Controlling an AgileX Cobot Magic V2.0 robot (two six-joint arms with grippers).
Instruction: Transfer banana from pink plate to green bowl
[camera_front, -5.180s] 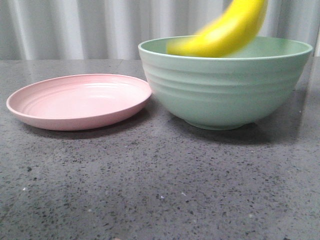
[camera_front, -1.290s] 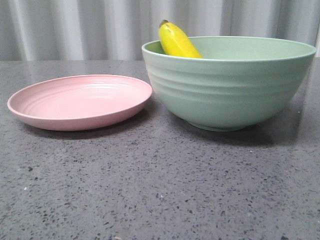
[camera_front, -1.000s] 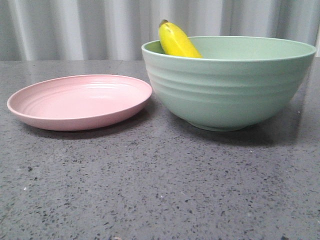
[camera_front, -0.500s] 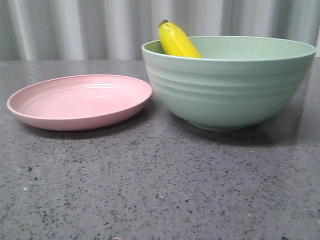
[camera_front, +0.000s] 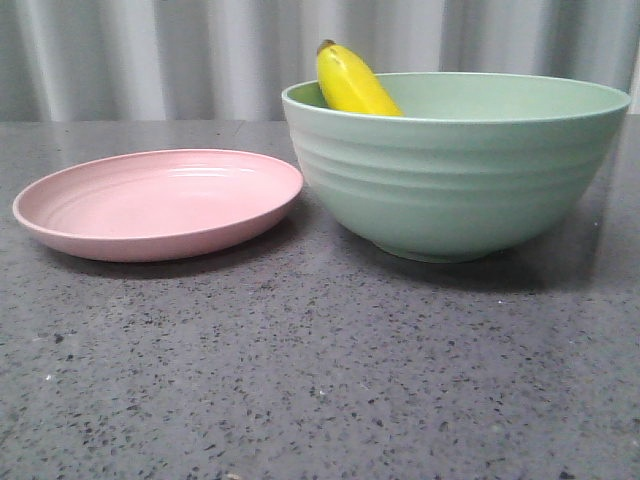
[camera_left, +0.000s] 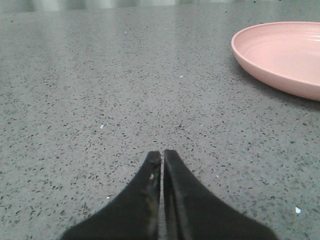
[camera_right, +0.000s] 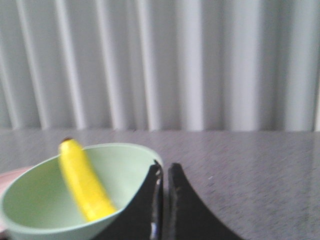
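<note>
The yellow banana (camera_front: 352, 82) leans inside the green bowl (camera_front: 455, 170), its dark tip sticking up over the bowl's left rim. It also shows in the right wrist view (camera_right: 82, 181), resting against the bowl's inner wall (camera_right: 125, 172). The pink plate (camera_front: 160, 203) lies empty to the left of the bowl, and its edge shows in the left wrist view (camera_left: 280, 57). My left gripper (camera_left: 162, 154) is shut and empty over bare table, apart from the plate. My right gripper (camera_right: 165, 167) is shut and empty beside the bowl's rim. Neither gripper shows in the front view.
The speckled grey table (camera_front: 320, 380) stretches in front of the plate and the bowl. A pale pleated curtain (camera_front: 150, 55) hangs behind the table's far edge.
Five seconds ago the banana was in the air above the bowl. Over the last second nothing has visibly moved.
</note>
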